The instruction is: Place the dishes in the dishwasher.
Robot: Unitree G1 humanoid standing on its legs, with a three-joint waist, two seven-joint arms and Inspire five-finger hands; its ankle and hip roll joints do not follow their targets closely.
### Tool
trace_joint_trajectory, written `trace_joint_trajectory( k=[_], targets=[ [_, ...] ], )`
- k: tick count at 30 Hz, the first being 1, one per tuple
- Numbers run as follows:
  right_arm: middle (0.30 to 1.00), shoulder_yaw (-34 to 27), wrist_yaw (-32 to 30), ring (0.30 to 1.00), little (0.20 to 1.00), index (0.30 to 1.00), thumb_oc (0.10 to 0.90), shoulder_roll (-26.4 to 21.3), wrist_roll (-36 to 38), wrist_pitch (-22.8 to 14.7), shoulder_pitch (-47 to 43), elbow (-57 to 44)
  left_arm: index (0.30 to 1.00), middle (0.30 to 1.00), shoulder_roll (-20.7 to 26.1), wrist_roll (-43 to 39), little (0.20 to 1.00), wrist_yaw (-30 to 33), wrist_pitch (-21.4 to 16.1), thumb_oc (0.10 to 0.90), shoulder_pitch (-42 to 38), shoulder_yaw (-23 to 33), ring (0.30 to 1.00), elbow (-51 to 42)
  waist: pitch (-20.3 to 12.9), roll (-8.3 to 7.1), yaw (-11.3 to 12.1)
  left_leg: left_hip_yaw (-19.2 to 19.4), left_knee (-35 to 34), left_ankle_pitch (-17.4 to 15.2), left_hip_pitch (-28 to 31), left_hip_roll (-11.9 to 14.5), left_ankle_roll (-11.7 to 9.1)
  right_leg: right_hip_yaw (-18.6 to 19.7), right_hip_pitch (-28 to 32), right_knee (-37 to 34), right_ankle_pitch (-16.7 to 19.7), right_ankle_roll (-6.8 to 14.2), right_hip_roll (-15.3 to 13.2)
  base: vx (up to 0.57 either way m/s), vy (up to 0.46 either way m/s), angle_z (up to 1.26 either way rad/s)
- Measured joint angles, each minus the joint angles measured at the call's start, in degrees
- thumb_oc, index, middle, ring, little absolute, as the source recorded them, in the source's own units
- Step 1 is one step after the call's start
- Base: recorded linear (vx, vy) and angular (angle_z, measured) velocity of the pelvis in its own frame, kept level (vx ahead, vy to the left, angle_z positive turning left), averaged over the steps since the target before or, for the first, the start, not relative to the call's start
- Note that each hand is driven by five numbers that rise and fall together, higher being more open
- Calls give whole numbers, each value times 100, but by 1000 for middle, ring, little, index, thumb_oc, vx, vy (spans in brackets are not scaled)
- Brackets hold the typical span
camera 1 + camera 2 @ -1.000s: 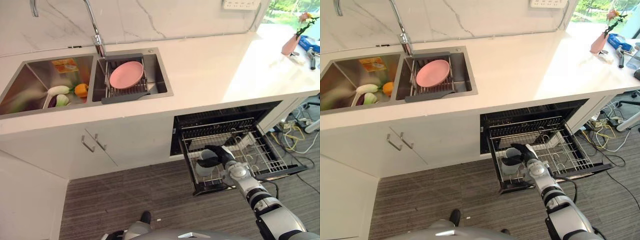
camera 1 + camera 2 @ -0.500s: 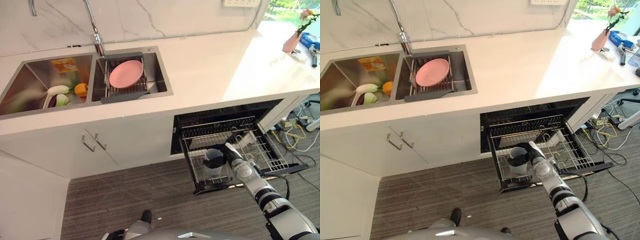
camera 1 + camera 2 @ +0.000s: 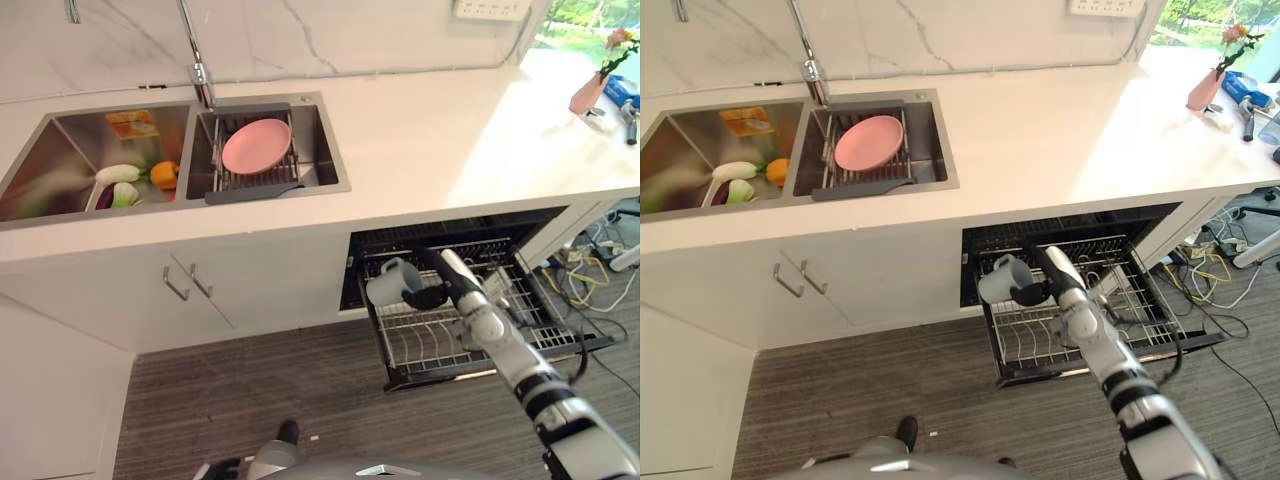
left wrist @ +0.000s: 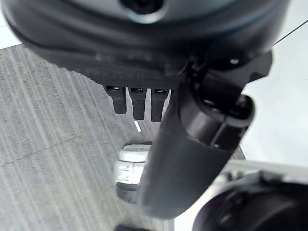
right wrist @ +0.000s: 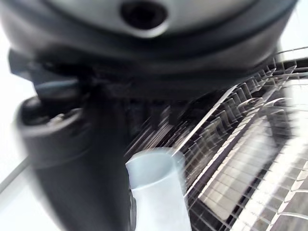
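I have a pale grey mug [image 3: 391,281] in my right hand [image 3: 432,292]. The dark fingers are curled around its side, and the mug hangs in the air above the front left corner of the pulled-out dishwasher rack [image 3: 560,337], touching no wire. In the right wrist view the mug [image 5: 156,192] stands just past the thumb, with the rack wires behind it.

From the mug, the rack lies toward 4 o'clock and lower. The open dishwasher cavity [image 3: 450,232] is at 2 o'clock, under the white countertop [image 3: 430,140]. Far away at 11 o'clock, a pink plate [image 3: 256,146] lies on a grid in the right basin of the sink [image 3: 330,160]. It is not yet loaded, so I judge the task is only partly done. Some vegetables [image 3: 130,185] lie in the left basin.

My left hand [image 4: 139,98] hangs over the grey floor with straight, relaxed fingers and holds nothing.

For this step, I think I should bring the mug over a free row of tines and turn the mouth downward. Then I should lower slowly until a wire supports it, and only after that loosen the fingers. The grip is on one side, so the mug may swing and strike the wires.
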Motion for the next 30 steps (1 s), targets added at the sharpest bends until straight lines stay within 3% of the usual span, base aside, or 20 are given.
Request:
trace_joint_trajectory(
  k=[1, 14, 19, 23, 27, 30],
  targets=[
    [900, 200, 55, 900, 900, 900, 800, -168, -63, 453, -44, 31, 900, 900, -37, 1, 900, 6, -32, 800, -83, 23, 900, -42, 7, 21, 54, -12, -1, -3, -51, -6, 5, -13, -36, 0, -3, 5, -3, 0, 0, 0],
    [900, 381, 188, 900, 900, 900, 800, -136, -55, 483, 136, -197, 900, 900, -110, 3, 900, 111, -21, 800, -138, 63, 900, 112, 40, 92, -109, 17, -1, 11, 11, 36, 6, 30, -10, -4, 9, 0, 2, 0, 0, 0],
    [900, 127, 186, 900, 900, 900, 800, -141, 45, 469, 429, -1177, 900, 900, -132, 2, 900, 128, -19, 800, -134, 69, 900, 113, 52, 125, -136, 21, 0, 11, 7, 33, 6, 36, -19, -4, 8, 0, -2, 0, 0, 0],
    [900, -196, 177, 900, 900, 900, 800, -104, 532, 295, 968, -2287, 900, 900, -172, 2, 900, 132, -13, 800, -123, 130, 900, 112, 48, 164, -176, 23, -1, 11, 17, 32, 6, 39, -10, -4, 8, -1, -4, 0, 0, 0],
    [900, -733, 147, 900, 900, 900, 800, 163, 1212, -107, 1818, -3564, 900, 900, -200, 0, 900, 118, -2, 800, -122, 252, 900, 113, 43, 196, -257, 16, -4, 11, 22, 30, 6, 29, 2, -5, 8, -2, -6, 0, 0, 0],
    [900, -787, 7, 900, 900, 900, 800, 226, 1337, -323, 2063, -3909, 900, 900, -212, 0, 900, 115, 37, 800, -108, 253, 900, 117, 35, 229, -371, 19, -4, 11, 20, 28, 6, 34, -1, -4, 8, -2, -8, 0, 0, 0]
  ],
)
